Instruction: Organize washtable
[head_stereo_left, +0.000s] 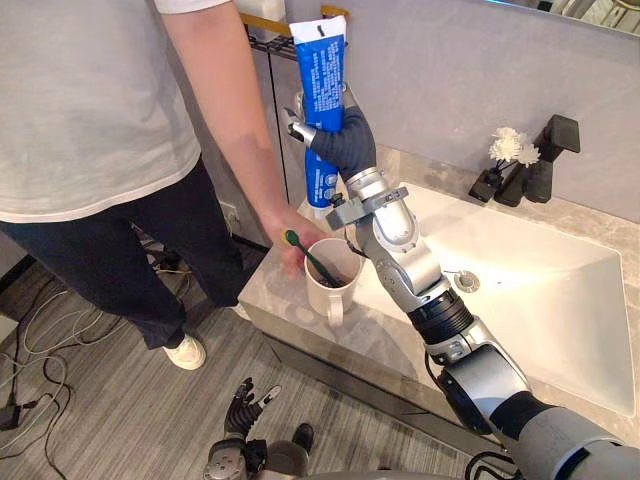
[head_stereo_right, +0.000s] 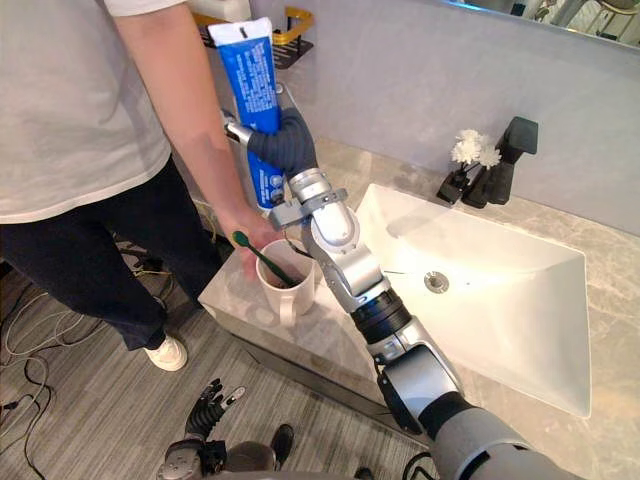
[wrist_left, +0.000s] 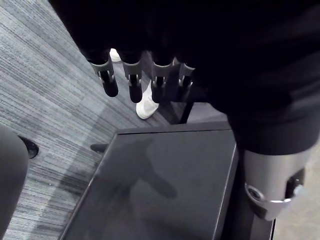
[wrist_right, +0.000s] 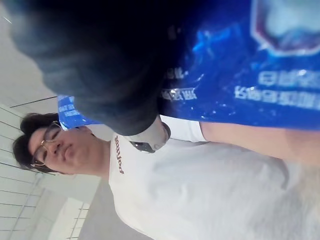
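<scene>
Left hand (head_stereo_left: 240, 408): low over the floor, fingers straight and apart, holding nothing.
Right hand (head_stereo_left: 342, 140): fingers wrapped round the blue toothpaste tube (head_stereo_left: 322, 70), held upright above the counter's (head_stereo_left: 278, 298) left end.
Mug (head_stereo_left: 328, 288): on the counter beside the sink (head_stereo_left: 560, 300), with a green toothbrush (head_stereo_left: 312, 258) leaning inside; a person's hand (head_stereo_left: 283, 235) touches it.

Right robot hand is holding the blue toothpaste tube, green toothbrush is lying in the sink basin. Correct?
Not quite. The right robot hand does grip the blue toothpaste tube, but the green toothbrush leans in the white mug at the counter's corner, not in the sink basin. The left eye view shows it.
</scene>
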